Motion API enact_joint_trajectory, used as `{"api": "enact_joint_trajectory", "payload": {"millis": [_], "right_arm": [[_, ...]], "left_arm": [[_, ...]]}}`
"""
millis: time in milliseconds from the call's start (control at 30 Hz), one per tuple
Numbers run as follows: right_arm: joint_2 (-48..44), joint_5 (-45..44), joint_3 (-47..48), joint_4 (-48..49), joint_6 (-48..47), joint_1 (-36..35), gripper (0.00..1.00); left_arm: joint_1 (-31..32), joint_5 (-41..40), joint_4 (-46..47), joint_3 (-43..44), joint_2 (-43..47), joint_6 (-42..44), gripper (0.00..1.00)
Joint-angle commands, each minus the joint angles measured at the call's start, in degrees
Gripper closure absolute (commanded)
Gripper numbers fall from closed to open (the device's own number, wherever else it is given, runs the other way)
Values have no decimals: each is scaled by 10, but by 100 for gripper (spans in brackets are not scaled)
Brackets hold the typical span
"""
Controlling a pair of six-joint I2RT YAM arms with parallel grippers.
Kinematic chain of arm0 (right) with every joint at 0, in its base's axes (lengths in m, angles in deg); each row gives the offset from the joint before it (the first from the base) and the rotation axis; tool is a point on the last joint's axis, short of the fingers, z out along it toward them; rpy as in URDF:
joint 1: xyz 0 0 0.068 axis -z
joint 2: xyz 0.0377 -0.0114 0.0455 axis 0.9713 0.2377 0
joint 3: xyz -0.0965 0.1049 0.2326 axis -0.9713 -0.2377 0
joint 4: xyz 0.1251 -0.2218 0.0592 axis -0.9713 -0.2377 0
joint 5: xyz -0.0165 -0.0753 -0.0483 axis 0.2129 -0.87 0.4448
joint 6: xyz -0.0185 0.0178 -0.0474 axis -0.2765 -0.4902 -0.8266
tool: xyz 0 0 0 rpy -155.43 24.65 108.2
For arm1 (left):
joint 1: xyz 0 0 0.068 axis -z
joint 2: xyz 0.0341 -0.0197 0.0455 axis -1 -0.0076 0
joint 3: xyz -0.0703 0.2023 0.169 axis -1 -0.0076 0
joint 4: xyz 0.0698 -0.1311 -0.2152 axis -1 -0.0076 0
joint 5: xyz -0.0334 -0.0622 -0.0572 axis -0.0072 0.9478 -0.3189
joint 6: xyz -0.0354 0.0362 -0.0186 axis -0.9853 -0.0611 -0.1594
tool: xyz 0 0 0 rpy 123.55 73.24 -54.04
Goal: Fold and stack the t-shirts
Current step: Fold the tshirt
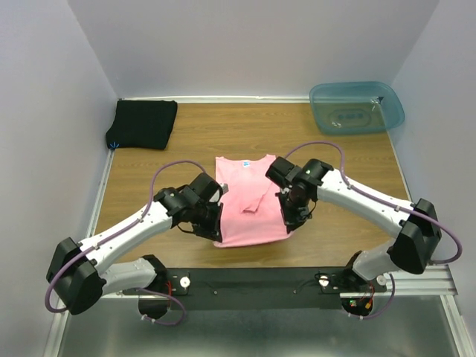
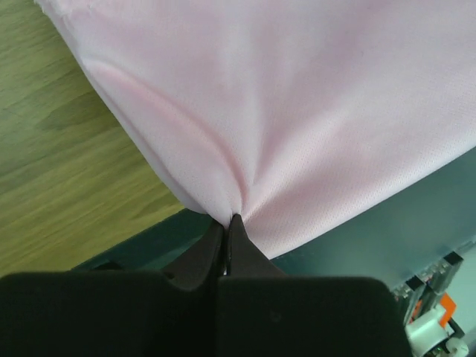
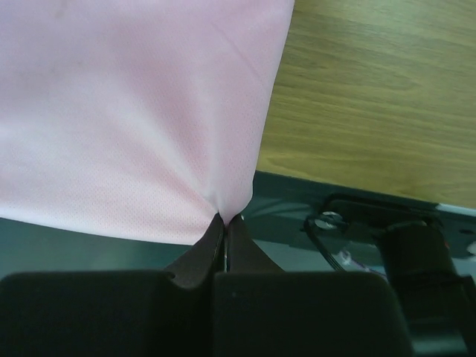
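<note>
The light pink t-shirt (image 1: 248, 199) lies in the middle of the table, its sleeves folded inward, neck toward the far side. My left gripper (image 1: 214, 227) is shut on its near left hem corner (image 2: 232, 201). My right gripper (image 1: 287, 222) is shut on its near right hem corner (image 3: 227, 197). Both corners are lifted off the wood, and the cloth pulls into creases at the fingertips. The black t-shirt (image 1: 143, 123) lies folded at the far left corner, apart from both grippers.
A translucent blue-green plastic bin (image 1: 356, 106) stands at the far right corner. White walls close the table on three sides. The dark mounting rail (image 1: 297, 279) runs along the near edge, just below the shirt's hem.
</note>
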Motion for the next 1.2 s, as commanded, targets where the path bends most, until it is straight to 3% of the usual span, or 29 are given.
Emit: {"api": "enact_joint_trajectory", "payload": {"millis": [0,133,267,400,600,900,1167], "right_arm": [[41,-50,72,-102,-43,4,99],[83,-69,183,-102,-77,27,100],[124,-83,260,-101,-111,53,100],[158,-84,316,-101,-141,82,100],[205,-86,388,-89,-175,131,99],[248,-59,395,-34,-209,181,99],[281,-73,364,71,-220,209,99]], "left_arm": [[-10,80,-18,34,-12,9,100],[-42,83,0,86,-41,29,100],[-134,84,1,117,-55,67,100],[-199,82,13,139,-77,95,100],[-245,104,56,157,-128,116,100],[-280,80,94,231,-240,149,100],[-293,68,172,238,-305,145,100]]}}
